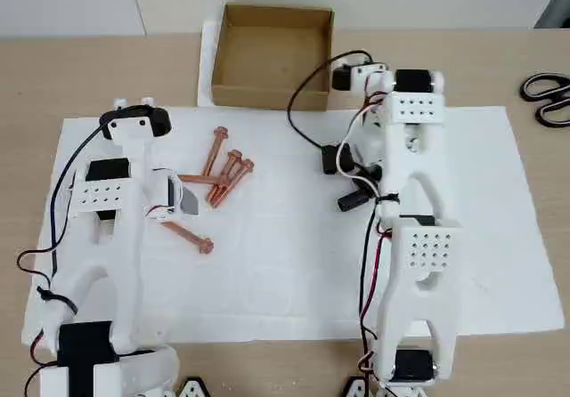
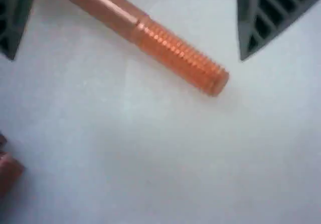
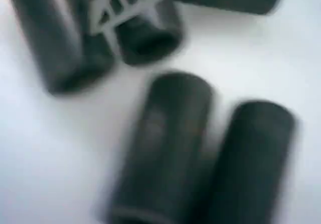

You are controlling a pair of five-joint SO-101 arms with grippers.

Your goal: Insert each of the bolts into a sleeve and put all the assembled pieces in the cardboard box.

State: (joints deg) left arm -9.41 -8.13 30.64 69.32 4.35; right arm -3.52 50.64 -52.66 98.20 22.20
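My left fingers (image 2: 266,13) stand apart over the white sheet (image 1: 294,272). One bolt (image 2: 175,48) lies slantwise between them, its threaded end nearer one finger and touching neither. I judge that closing this near the tip could pivot the bolt or roll it away. The spare bolts (image 1: 223,173) lie at two o'clock from it. Further right, sleeves (image 3: 170,143) crowd together under the right fingers (image 3: 130,3); I cannot tell whether these are apart or together. A grab there could send neighbouring sleeves rolling. The box (image 1: 272,94) sits at twelve o'clock.
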